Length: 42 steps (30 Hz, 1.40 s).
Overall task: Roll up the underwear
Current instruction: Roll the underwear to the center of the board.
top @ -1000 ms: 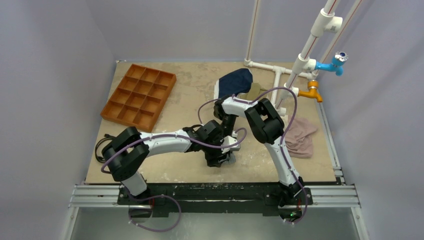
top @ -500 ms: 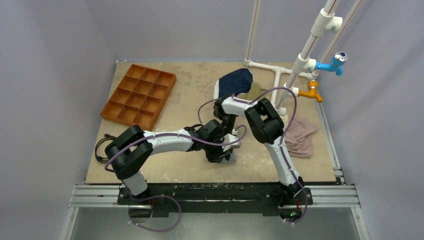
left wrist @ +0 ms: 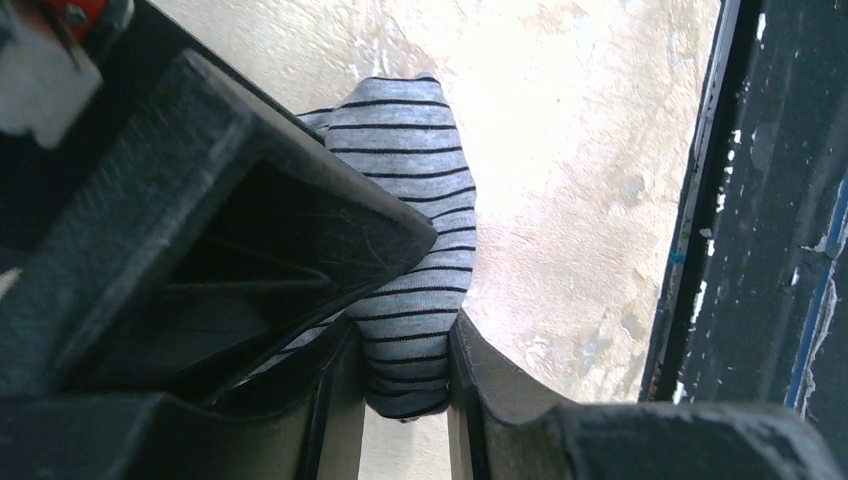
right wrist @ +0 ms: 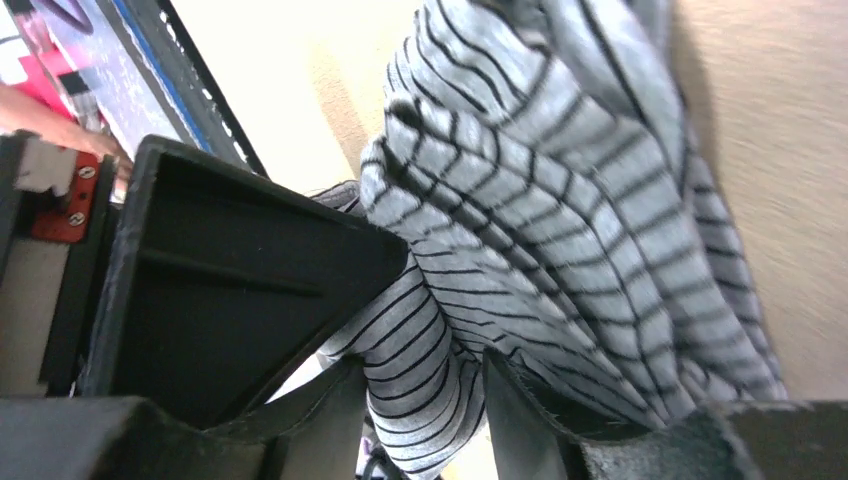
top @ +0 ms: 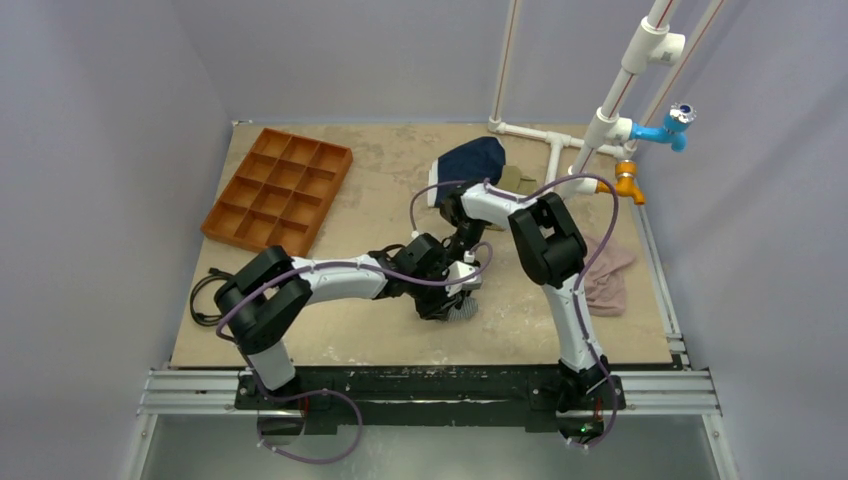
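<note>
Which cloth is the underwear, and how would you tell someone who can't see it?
Find the tan table, then the middle near its front edge, where the left arm and right arm meet. The underwear is the small bunched cloth under them. Only it has thin dark stripes on grey; the navy cloth, olive cloth and pink cloth are plain.

Left gripper point(top: 446, 303) slides a little further toward the right gripper point(top: 466, 277) and its jaws narrow onto the underwear point(left wrist: 410, 230), with the left elbow following. Right arm's elbow swings up and away from the left gripper and now hides more of the pink cloth point(top: 612, 280). Right jaws spread apart around the striped fabric.
</note>
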Motion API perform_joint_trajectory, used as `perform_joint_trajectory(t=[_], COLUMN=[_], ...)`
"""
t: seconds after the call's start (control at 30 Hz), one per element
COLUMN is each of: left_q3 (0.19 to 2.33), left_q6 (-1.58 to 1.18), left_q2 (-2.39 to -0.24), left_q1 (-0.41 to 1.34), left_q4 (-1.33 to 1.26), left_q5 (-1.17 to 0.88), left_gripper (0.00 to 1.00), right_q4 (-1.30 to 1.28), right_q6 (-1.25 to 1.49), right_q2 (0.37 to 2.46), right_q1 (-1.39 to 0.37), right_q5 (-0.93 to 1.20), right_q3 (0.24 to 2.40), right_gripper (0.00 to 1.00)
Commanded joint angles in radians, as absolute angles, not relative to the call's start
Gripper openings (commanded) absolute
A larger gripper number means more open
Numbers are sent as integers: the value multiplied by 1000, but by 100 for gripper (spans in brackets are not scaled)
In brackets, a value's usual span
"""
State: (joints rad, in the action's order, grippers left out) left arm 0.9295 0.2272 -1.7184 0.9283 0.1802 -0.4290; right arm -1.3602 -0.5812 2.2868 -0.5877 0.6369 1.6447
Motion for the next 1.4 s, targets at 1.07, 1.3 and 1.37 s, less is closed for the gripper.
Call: perform_joint_trajectory(t=[1.07, 1.3, 1.37], left_q3=[970, 1034, 1044], left_q6=[131, 90, 70], left_q2=[-1863, -1942, -1960], left_q1=[648, 584, 568], left_q4=[182, 225, 224], left_q5=[-772, -857, -877], left_gripper=[0, 0, 0], right_q4=[-991, -906, -879], right_q6=[-480, -435, -418], right_q2=[2030, 1952, 1929], right_q1=[-441, -431, -430], right_q5=[562, 535, 520], right_q3=[1662, 1599, 1576], right_gripper=[61, 61, 61])
